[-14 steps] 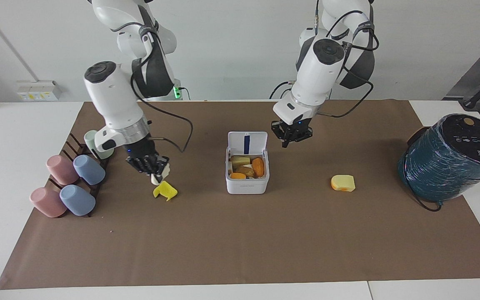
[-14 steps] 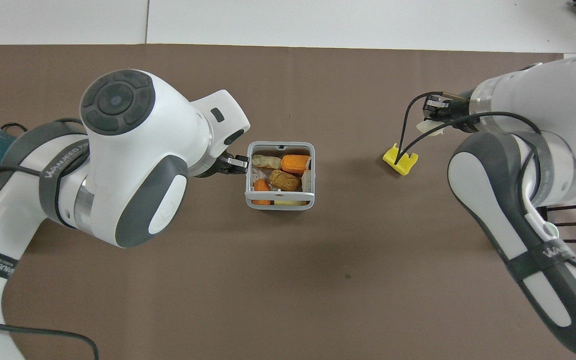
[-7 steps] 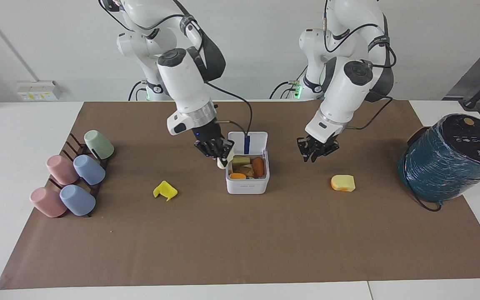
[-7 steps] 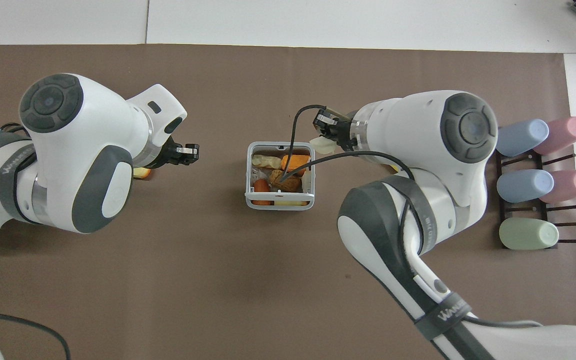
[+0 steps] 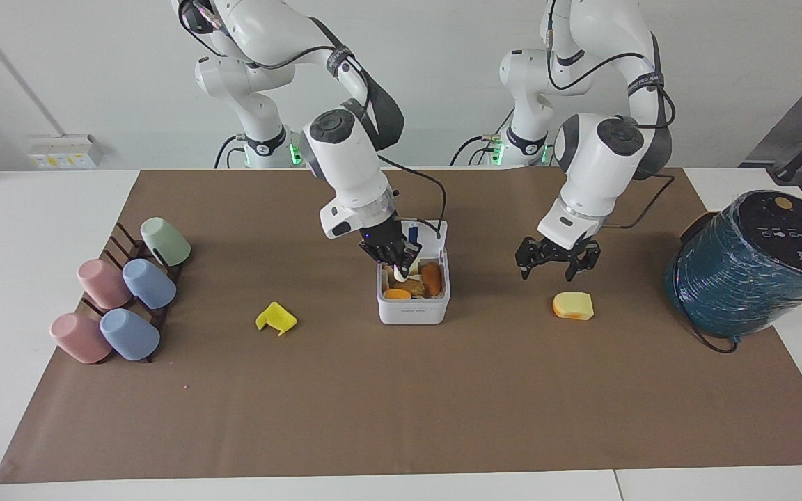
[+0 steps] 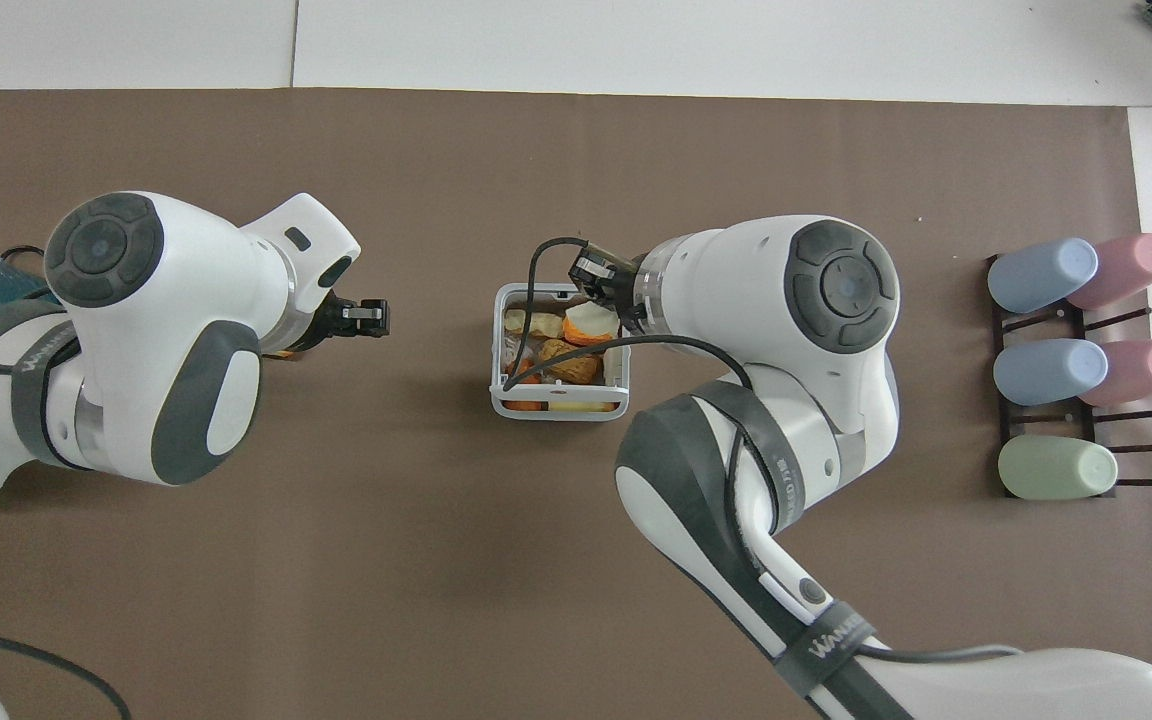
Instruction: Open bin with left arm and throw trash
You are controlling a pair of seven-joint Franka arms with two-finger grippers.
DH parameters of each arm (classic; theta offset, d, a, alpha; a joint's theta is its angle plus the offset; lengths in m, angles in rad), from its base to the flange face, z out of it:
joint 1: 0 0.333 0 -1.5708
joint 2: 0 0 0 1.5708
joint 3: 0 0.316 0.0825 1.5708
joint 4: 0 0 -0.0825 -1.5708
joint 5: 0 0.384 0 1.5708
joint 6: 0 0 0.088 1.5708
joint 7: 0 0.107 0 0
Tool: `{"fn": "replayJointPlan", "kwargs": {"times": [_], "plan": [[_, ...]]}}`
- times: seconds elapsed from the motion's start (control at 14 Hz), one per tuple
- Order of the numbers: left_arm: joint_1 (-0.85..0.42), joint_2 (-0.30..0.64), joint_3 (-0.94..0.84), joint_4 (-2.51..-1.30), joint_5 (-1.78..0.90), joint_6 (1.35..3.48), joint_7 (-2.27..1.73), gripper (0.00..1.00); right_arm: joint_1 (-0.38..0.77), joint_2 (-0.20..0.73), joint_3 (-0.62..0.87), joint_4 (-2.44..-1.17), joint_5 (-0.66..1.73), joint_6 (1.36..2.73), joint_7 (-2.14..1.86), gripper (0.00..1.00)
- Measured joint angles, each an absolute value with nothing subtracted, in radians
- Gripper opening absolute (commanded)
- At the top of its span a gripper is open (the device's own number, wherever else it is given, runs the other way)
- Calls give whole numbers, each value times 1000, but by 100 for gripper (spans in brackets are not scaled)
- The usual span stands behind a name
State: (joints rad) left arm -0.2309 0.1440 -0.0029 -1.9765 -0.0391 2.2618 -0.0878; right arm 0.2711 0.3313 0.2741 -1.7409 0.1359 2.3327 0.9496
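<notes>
Right tool (image 5: pixel 397 266) with cream lump (image 5: pixel 399 273) over open bin (image 5: pixel 413 310); overhead-hidden yellow-orange block (image 5: pixel 572 305).

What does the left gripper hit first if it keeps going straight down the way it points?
Probably the yellow-orange block: the open left gripper points down just above it, slightly nearer the robots. If it misses, the brown mat.

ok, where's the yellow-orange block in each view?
Facing view: yellow-orange block lies on the brown mat, under the open left gripper, toward the left arm's end.
Overhead view: almost hidden under the left arm; a sliver shows.
Shared landmark: the bin, mid-mat.
</notes>
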Motion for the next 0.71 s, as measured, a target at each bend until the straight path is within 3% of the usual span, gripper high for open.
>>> {"fn": "replayJointPlan", "kwargs": {"times": [0.36, 0.5, 0.57, 0.71], "plan": [[-183, 230, -3, -1981, 15, 2357, -5, 100, 277, 336, 274, -1741, 136, 2337, 950, 87], [-159, 256, -3, -1981, 18, 2382, 59, 100, 279, 336, 274, -1741, 136, 2337, 950, 92], [-148, 267, -3, -1981, 18, 2390, 83, 100, 279, 336, 274, -1740, 136, 2337, 950, 100], [-135, 285, -3, -1983, 18, 2400, 109, 100, 280, 336, 274, -1734, 136, 2338, 950, 100]]}}
